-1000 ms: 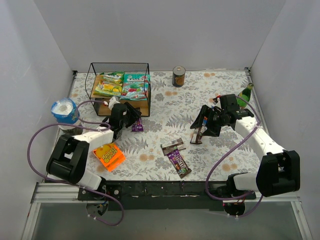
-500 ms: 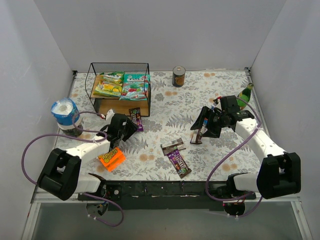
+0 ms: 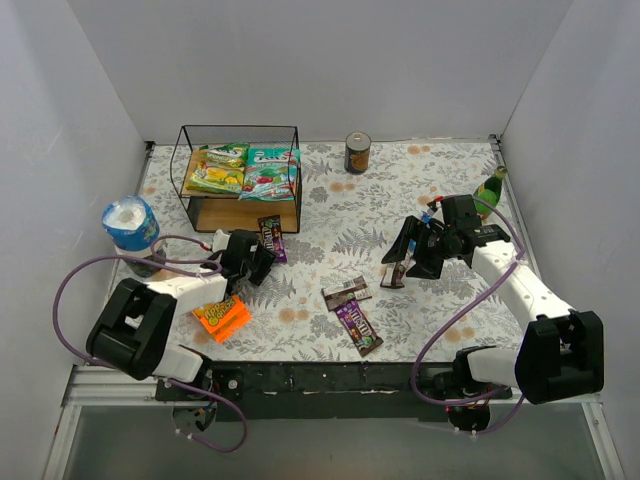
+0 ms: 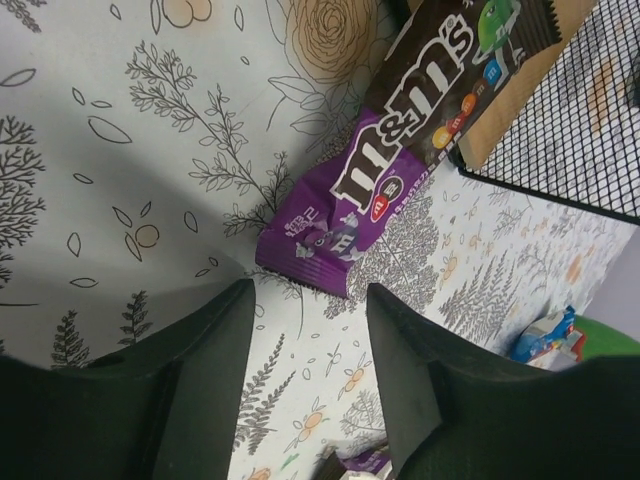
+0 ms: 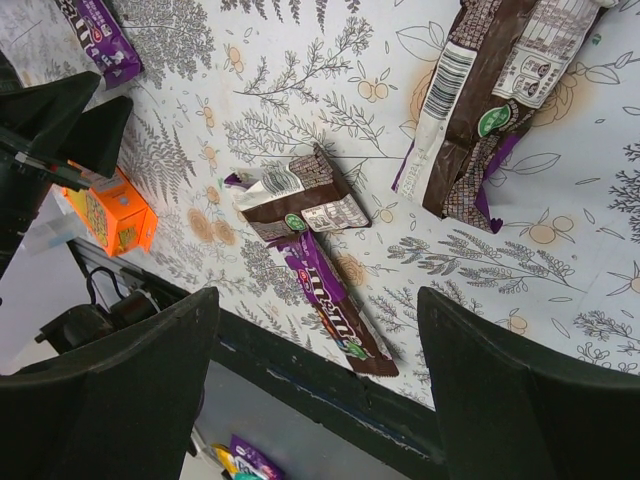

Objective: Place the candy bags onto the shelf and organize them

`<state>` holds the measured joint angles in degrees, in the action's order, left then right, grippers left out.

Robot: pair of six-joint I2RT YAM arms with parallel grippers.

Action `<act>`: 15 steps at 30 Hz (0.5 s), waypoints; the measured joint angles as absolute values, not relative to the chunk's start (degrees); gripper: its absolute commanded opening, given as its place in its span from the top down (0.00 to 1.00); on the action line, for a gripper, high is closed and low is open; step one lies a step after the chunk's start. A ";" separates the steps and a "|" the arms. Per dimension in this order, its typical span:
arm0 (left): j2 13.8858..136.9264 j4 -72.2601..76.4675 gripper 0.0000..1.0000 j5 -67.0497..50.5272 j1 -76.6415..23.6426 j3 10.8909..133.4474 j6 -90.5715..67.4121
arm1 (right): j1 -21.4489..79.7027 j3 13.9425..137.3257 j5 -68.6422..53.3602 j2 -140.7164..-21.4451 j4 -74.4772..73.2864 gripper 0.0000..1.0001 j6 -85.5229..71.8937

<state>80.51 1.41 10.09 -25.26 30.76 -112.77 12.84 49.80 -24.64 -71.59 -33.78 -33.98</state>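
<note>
Shelf (image 3: 225, 212) at the far-left corner of the table (image 3: 330, 215). Its top board carries two bags side by side, the yellow-green bag (image 3: 217, 172) on the left and the teal bag (image 3: 270, 172) on the right. The lower board looks nearly bare.

Five packets are not yet shelved, counting the orange package:
- M&M's packet (image 4: 400, 170) lies flat at the shelf's near-right corner. Its far end seems to lap the edge of the lower board; the rest is on the table.
- Brown packet (image 3: 348, 291) and purple packet (image 3: 358, 328) lie close together near the middle of the near edge.
- Folded packet (image 5: 490, 90), brown, white and purple, lies toward the right edge.

Judgement: roughly a third done. Two big bags are placed; the orange package and the small packets remain, and the M&M's packet needs pushing fully on.

Left gripper (image 4: 308, 305): fingers well apart and holding nothing. It is low over the table and aimed at the near end of the M&M's packet, just short of it, with no contact seen.

Right gripper (image 3: 402, 258): fingers spread wide and empty, hanging over the folded packet. The wrist view puts the packet ahead of the fingers, not between them.

Orange package (image 3: 221, 313) lies near the left arm by the near edge; it is still to be shelved.
</note>
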 measured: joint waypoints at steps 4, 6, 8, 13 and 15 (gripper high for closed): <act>81.87 3.79 0.67 10.33 -25.26 30.41 -114.08 | 12.82 49.71 -24.64 -71.13 -33.87 0.13 -33.71; 82.98 4.69 0.76 10.63 -25.26 30.50 -114.43 | 12.82 49.71 -24.64 -70.83 -34.15 0.13 -33.41; 84.09 5.23 0.83 10.85 -25.26 30.74 -114.80 | 12.78 49.71 -24.64 -70.72 -34.26 0.13 -33.08; 86.02 5.34 1.00 11.35 -25.26 31.81 -115.04 | 12.47 49.71 -24.71 -70.70 -34.52 0.13 -32.71; 86.37 5.06 1.00 11.42 -25.26 32.29 -115.11 | 12.38 49.71 -24.71 -70.70 -34.57 0.13 -32.67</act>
